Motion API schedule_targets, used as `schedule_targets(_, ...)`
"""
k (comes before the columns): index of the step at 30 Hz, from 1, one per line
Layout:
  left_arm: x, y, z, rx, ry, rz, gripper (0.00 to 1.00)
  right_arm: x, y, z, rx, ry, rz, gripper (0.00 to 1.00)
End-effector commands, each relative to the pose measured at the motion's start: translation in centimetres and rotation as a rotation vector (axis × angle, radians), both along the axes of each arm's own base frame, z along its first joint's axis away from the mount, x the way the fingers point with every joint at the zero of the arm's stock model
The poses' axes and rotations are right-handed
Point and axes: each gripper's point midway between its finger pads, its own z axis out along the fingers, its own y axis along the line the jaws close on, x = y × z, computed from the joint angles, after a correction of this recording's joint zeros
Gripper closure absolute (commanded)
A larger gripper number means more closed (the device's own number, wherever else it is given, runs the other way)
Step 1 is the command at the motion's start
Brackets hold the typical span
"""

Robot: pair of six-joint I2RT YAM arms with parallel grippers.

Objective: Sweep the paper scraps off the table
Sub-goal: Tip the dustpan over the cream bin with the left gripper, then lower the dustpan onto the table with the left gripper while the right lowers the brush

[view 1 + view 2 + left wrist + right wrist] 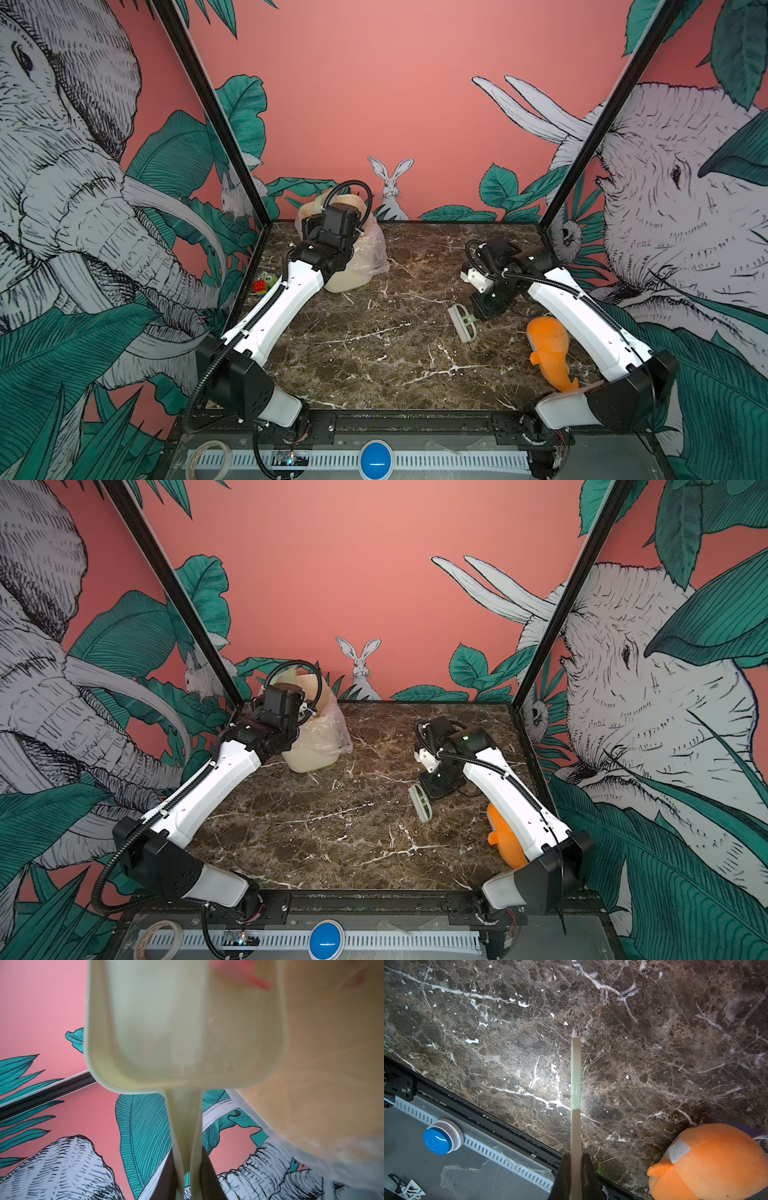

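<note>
Toy blocks (265,284), red and green, sit at the left edge of the table (374,353), half hidden beside the left arm's white link.

Just right of them, near the far left corner, a cream bin (357,270) stands lined with a clear plastic bag (376,249) that spills over its rim. The left gripper (188,1178) is raised over the bin. Its dark fingers are closed tight on the thin handle of a pale green dustpan (166,1022), which is tipped with its mouth toward the bin's opening. Of the paper scraps (259,981), one blurred pink bit can be made out, at the dustpan's mouth above the bag, and fainter reddish bits in the bin. The left wrist view is too soft to show more.

Toward the right half of the table, well apart from the bin, the right gripper (576,1167) is low over the marble. Its jaws are fully closed on a small pale brush (463,322). In both top views the brush head lies at a slant, on or just above the tabletop; which of the two cannot be told.

Right of the brush, an orange fish-shaped toy (548,353) lies along the right edge toward the near right corner, partly under the right arm.
</note>
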Motion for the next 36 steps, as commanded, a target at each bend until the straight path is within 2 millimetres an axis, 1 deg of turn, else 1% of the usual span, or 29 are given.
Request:
schedule_targets(1, -0.4, 0.0, 2.1, 0.044, -0.041, -0.036, 0.92, -0.4, 0.0, 0.6, 0.022, -0.020, 0.025, 1.00)
schedule_targets(5, -0.4, 0.1, 2.9, 0.050, -0.060, -0.034, 0.92, -0.4, 0.0, 0.6, 0.030, -0.029, 0.036, 1.00)
schedule_targets(11, -0.9, 0.5, 3.4, 0.011, -0.095, -0.007, 0.92, -0.4, 0.0, 0.3, 0.040, -0.030, 0.035, 1.00)
schedule_targets(14, -1.3, 0.5, 4.6, -0.071, -0.144, 0.014, 0.92, -0.4, -0.4, 0.2, 0.034, -0.035, 0.027, 1.00)
schedule_targets(16, -1.8, 0.1, 5.6, -0.149, -0.178, 0.018, 0.92, -0.5, -0.7, 0.2, 0.030, -0.035, 0.019, 1.00)
schedule_targets(18, -2.5, -0.9, 6.5, -0.236, -0.210, 0.014, 0.92, -0.3, -1.1, 0.2, 0.029, -0.039, 0.004, 1.00)
schedule_targets(20, -3.1, -2.5, 6.7, -0.292, -0.231, -0.008, 0.92, 0.0, -1.5, 0.3, 0.032, -0.048, -0.013, 1.00)
schedule_targets(22, -3.6, -4.7, 6.5, -0.314, -0.256, -0.047, 0.92, 0.4, -1.9, 0.4, 0.037, -0.057, -0.032, 1.00)
schedule_targets(23, -4.0, -6.0, 6.0, -0.326, -0.263, -0.066, 0.92, 0.7, -2.2, 0.3, 0.041, -0.059, -0.046, 1.00)
schedule_targets(26, -5.6, -10.7, 3.8, -0.409, -0.233, -0.141, 0.92, 1.4, -2.5, 0.6, 0.074, -0.065, -0.087, 1.00)
schedule_targets(32, -8.7, -18.1, -1.3, -0.691, -0.115, -0.217, 0.92, 2.5, -3.4, 1.0, 0.124, -0.084, -0.165, 1.00)
schedule_targets(34, -9.6, -19.8, -2.9, -0.750, -0.075, -0.228, 0.92, 2.7, -3.4, 1.1, 0.158, -0.086, -0.195, 1.00)
schedule_targets(36, -10.3, -20.7, -4.4, -0.801, -0.037, -0.221, 0.92, 2.9, -3.4, 1.0, 0.188, -0.087, -0.218, 1.00)
